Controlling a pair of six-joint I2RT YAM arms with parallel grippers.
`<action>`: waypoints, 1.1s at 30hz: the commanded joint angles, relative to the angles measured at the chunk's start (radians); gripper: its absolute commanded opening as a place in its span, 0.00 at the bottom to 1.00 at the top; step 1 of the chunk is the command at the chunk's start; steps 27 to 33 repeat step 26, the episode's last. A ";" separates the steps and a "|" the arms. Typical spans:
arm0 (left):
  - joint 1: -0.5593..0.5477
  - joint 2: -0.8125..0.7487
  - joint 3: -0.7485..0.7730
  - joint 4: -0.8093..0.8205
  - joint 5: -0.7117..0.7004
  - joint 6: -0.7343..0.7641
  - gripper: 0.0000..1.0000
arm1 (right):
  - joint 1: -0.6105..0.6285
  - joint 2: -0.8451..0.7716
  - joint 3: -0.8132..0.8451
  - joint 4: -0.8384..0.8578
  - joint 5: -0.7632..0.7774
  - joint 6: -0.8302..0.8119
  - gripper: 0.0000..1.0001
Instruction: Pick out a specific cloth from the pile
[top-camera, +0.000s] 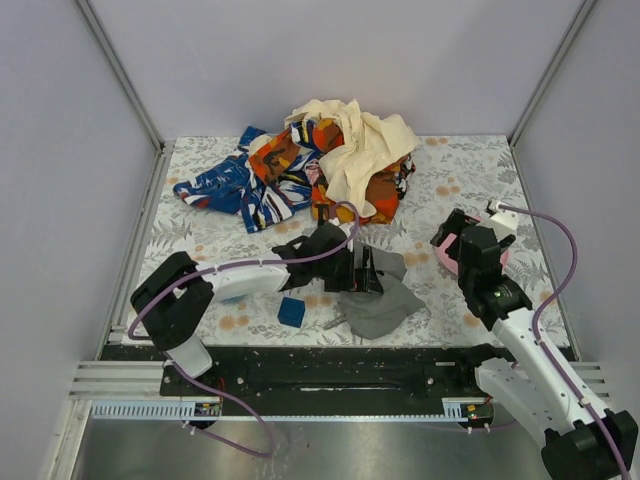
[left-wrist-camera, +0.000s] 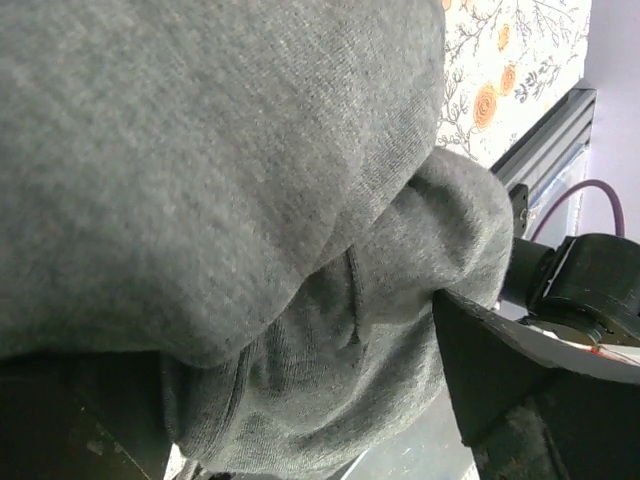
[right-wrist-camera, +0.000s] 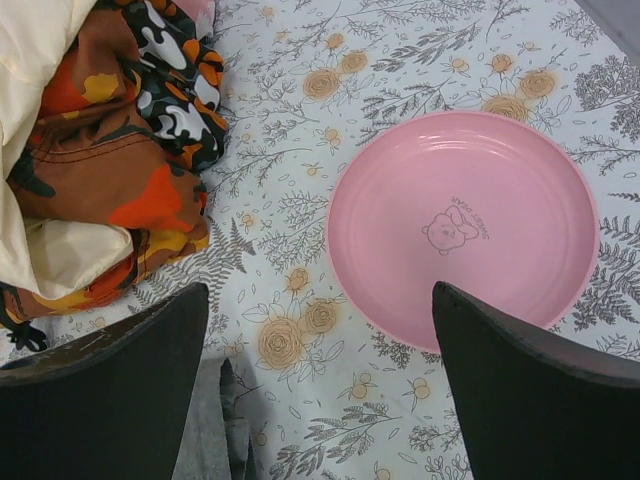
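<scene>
Reaching down onto the plain dark grey soft cloth, my left end effector stands open, fabric bunched loosely between its jaws. That cloth lies on the near side of the heap of mixed cloths, apart from it. My right end effector, also open, is farther off.

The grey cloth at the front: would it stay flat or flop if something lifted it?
Probably floppy: the grey cloth lies crumpled in soft folds. It looks thin and finely knitted, so it is likely light for its size. If pushed, it would probably bunch up rather than slide as one piece.
</scene>
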 joint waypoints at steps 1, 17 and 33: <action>0.002 -0.121 0.078 -0.089 -0.134 0.087 0.99 | 0.000 -0.052 -0.014 -0.002 0.050 0.034 0.99; 0.323 -0.750 -0.081 -0.456 -0.781 0.112 0.99 | 0.000 0.034 0.046 -0.031 -0.025 -0.032 0.99; 0.409 -0.779 -0.115 -0.497 -0.767 0.107 0.99 | 0.000 -0.001 -0.001 0.036 -0.003 -0.040 0.99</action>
